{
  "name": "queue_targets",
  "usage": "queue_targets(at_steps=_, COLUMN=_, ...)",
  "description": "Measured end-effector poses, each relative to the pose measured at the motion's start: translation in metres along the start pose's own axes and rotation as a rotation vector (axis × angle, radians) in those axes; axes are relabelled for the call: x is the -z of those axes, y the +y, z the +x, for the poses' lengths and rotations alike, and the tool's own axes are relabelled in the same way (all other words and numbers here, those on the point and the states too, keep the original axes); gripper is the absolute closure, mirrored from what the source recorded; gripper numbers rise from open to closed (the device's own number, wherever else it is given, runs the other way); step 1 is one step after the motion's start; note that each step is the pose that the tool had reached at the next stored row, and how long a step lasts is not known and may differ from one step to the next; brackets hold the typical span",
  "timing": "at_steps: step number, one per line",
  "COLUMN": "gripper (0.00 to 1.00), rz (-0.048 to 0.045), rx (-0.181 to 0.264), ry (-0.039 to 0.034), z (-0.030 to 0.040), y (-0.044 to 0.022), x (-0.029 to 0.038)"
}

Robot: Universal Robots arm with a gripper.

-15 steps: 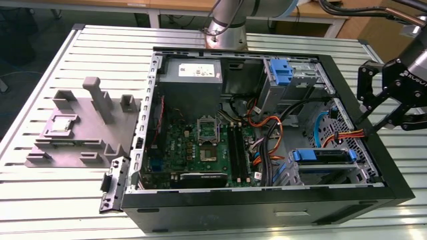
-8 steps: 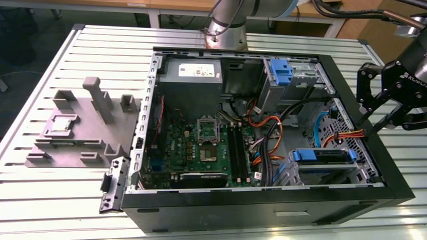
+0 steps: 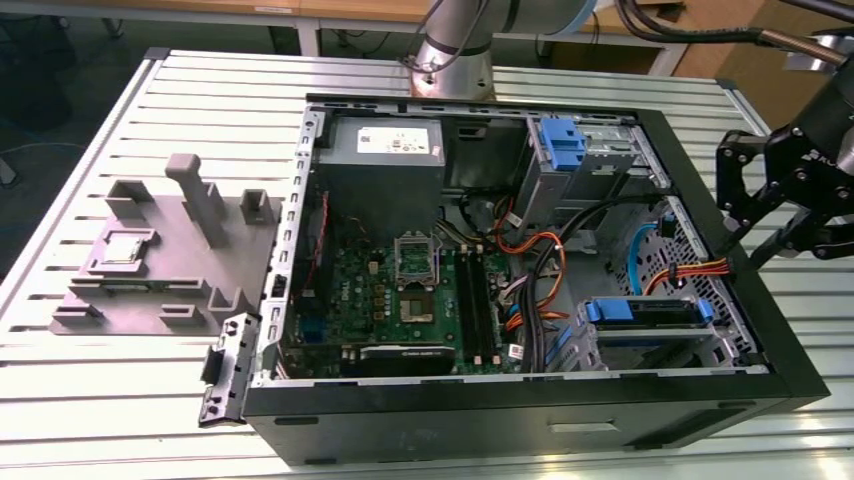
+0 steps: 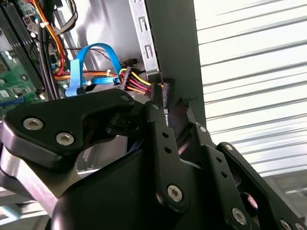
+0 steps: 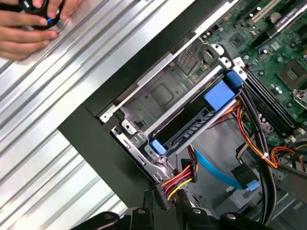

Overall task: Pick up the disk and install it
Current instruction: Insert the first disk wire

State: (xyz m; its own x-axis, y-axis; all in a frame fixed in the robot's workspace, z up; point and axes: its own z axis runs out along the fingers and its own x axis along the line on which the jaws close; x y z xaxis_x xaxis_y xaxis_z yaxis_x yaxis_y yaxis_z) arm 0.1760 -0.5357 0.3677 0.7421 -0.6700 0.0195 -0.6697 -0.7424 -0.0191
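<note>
The disk [image 3: 645, 312], in its blue plastic carrier, sits slotted in the drive cage at the near corner of the open computer case [image 3: 534, 400], on the exterior view's right. The first wrist view shows the carrier's blue ends and dark front bar [image 5: 192, 122] inside the metal cage. My gripper [image 3: 754, 215] hangs outside the case's side wall on the exterior view's right, a little above it and apart from the disk. Its black fingers stand open with nothing between them, in both wrist views [image 4: 168, 103] [image 5: 167, 203], just over the wall's edge.
A yellow, red and black power plug [image 5: 175, 184] and a blue data cable [image 5: 216, 172] lie beside the cage. Another blue carrier [image 3: 561, 140] sits in the far bay. A grey fixture [image 3: 160, 260] stands on the slatted table. A person's hands [image 5: 29, 24] rest on the table.
</note>
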Motion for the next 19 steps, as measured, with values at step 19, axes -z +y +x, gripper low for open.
queue_targets(at_steps=19, gripper=0.68, rz=0.0203, rx=0.143, ry=0.0169, z=-0.0058, y=0.0060, x=-0.0064)
